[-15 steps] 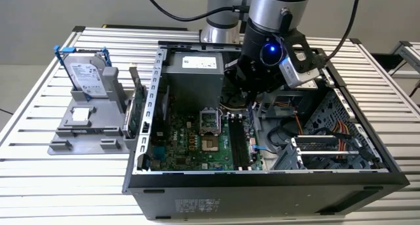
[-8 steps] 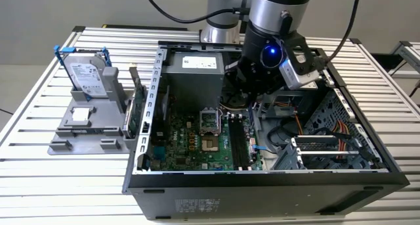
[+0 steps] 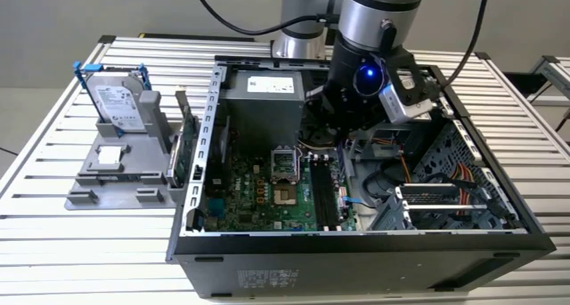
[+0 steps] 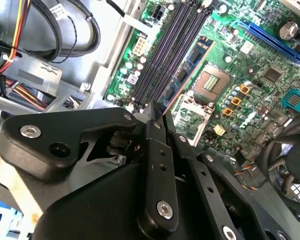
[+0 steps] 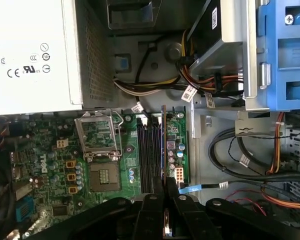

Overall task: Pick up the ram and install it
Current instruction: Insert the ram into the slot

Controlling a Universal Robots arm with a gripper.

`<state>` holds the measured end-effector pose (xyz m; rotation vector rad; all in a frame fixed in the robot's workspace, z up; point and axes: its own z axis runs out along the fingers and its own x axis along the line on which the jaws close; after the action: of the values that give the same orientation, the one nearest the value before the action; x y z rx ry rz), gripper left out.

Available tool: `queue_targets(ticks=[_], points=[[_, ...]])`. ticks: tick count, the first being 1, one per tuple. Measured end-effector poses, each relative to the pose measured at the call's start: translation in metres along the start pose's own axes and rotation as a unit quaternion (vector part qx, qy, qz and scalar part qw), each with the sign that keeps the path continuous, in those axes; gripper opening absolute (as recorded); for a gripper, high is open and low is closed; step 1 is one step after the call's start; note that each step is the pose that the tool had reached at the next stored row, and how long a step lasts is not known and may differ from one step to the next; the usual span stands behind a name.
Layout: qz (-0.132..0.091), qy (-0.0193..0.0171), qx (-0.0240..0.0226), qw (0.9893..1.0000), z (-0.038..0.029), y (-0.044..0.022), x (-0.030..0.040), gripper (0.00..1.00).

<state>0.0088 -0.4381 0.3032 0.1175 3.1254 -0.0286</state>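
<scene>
Between the narrowed black metal jaws of the gripper [image 5: 166,192] sits the ram [image 5: 163,150], a thin dark-blue board seen edge-on, held upright over the long black memory slots [image 5: 149,157] of the green motherboard [image 5: 50,165]. Its chips and a long edge show beyond the fingers [image 4: 157,165], but whether it touches a slot cannot be told. Beyond stand the square metal processor socket [image 5: 100,142], the grey power supply [image 5: 30,50] with small printed marks, and bundled cables [image 5: 240,160].
</scene>
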Motion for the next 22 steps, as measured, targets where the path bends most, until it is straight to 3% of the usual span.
queue_targets(ticks=[22], points=[[0.000,0.0004,-0.0001,1.0000,0.0085,-0.0039,-0.0011,0.00]])
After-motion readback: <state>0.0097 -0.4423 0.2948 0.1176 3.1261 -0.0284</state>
